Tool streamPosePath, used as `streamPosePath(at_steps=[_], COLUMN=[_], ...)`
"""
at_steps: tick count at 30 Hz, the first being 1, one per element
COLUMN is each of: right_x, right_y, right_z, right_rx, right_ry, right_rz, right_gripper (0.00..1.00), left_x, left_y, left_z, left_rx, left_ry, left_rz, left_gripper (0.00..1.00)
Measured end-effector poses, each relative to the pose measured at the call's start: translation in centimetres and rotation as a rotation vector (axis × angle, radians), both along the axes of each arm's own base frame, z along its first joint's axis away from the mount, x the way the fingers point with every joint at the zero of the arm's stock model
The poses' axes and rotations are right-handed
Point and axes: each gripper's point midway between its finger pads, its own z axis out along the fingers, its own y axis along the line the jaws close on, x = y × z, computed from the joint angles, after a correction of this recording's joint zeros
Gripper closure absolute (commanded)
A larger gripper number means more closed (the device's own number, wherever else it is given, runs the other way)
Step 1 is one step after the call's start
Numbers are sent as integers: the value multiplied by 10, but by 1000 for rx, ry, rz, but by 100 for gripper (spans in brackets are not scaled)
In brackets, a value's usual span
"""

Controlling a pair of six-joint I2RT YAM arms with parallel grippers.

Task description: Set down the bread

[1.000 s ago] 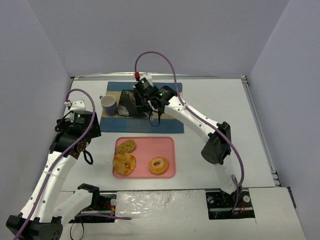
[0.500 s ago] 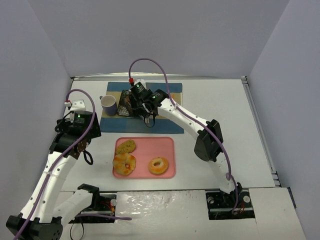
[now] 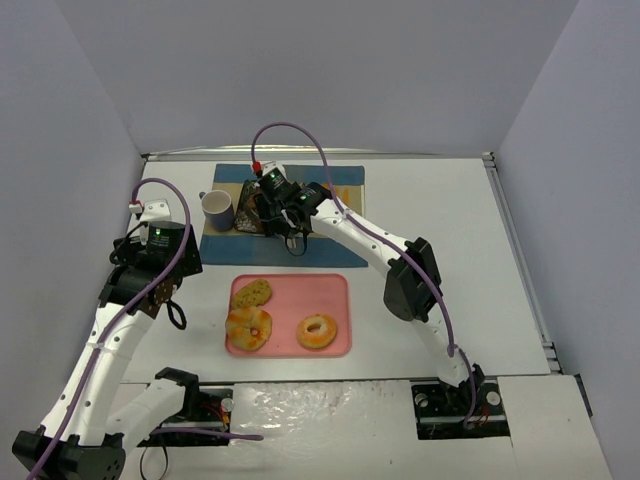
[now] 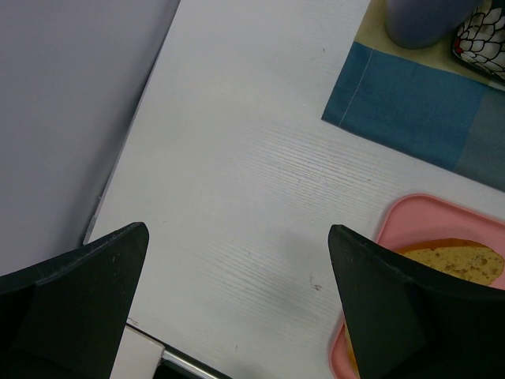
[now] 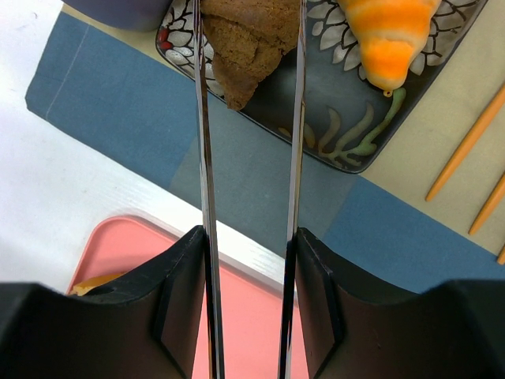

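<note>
My right gripper is shut on a pair of metal tongs. The tong tips pinch a brown piece of bread over the near edge of a dark patterned plate; I cannot tell if the bread touches it. An orange striped pastry lies on that plate. In the top view the right gripper is over the plate on the blue placemat. My left gripper is open and empty above bare table, left of the pink tray.
The pink tray holds a toast slice, a glazed round pastry and a bagel. A mug stands left of the plate. Orange chopsticks lie right of the plate. Grey walls enclose the table.
</note>
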Motion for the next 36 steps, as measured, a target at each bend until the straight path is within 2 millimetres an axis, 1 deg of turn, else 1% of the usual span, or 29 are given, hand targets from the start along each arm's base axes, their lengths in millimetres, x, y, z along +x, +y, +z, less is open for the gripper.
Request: streamPosePath(at_steps=[1, 4, 5, 6, 9, 11, 15, 21, 31, 36], right_x=[0, 1, 1, 1, 1, 1, 1, 1, 3, 3], right_y=[0, 1, 1, 2, 3, 4, 5, 5, 3, 1], right_z=[-3, -11, -13, -14, -14, -14, -13, -13, -11, 3], right_rx=[-4, -14, -17, -19, -18, -18, -23, -32, -40, -26], right_ry=[2, 10, 11, 12, 8, 4, -5, -14, -28, -49], right_rz=[2, 6, 7, 8, 11, 15, 21, 21, 8, 2], right_gripper=[90, 81, 77, 70, 60, 52, 44, 39, 38, 38], left_x=[0, 0, 0, 0, 0, 0, 0, 1, 1, 1], left_y=[0, 0, 0, 0, 0, 0, 0, 0, 0, 0], left_z=[0, 0, 0, 0, 0, 0, 0, -1, -1, -2], left_rx=[0, 0, 0, 0, 0, 0, 0, 1, 1, 2], left_ry=[0, 0, 0, 0, 0, 0, 1, 3, 3, 7], left_rz=[0, 0, 0, 0, 0, 0, 0, 0, 0, 0], left_gripper=[3, 3, 3, 3, 3, 3, 3, 3, 3, 3])
